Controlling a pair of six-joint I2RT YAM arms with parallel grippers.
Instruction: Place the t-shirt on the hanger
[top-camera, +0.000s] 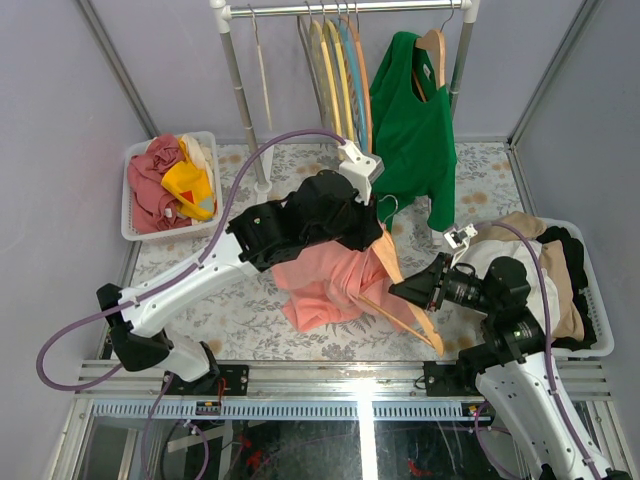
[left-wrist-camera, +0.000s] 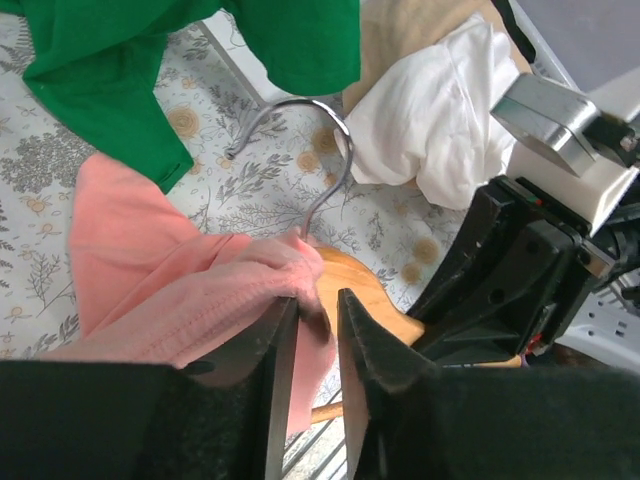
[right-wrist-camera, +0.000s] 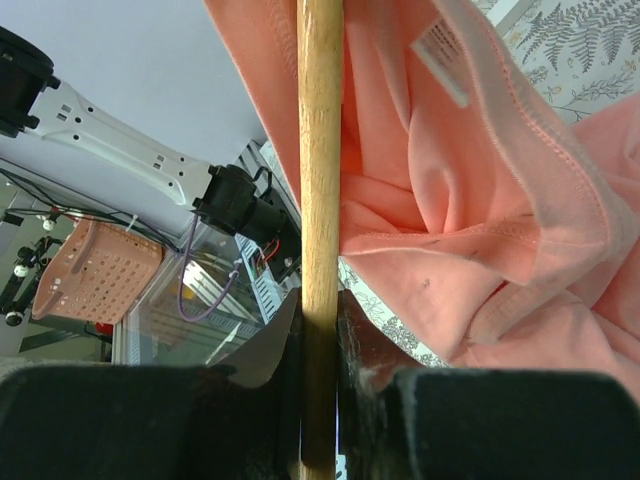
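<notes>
The salmon-pink t-shirt (top-camera: 320, 285) hangs bunched in mid-table, draped over the wooden hanger (top-camera: 410, 315). My left gripper (top-camera: 372, 232) holds a fold of the shirt (left-wrist-camera: 150, 280) between nearly closed jaws (left-wrist-camera: 318, 297), just by the hanger's wooden neck (left-wrist-camera: 365, 285) and silver hook (left-wrist-camera: 330, 150). My right gripper (top-camera: 400, 292) is shut on the hanger's wooden arm (right-wrist-camera: 320, 150), jaws (right-wrist-camera: 320, 300) clamped on both sides. The shirt's collar and label (right-wrist-camera: 480, 200) lie along that arm. The hanger's far end sticks out bare from the cloth.
A clothes rail post (top-camera: 245, 100) stands at the back with thin hangers (top-camera: 340, 60) and a green shirt (top-camera: 415, 120). A white basket (top-camera: 130, 195) of red and yellow clothes is at left. A basket (top-camera: 600, 320) of white, beige and black clothes is at right.
</notes>
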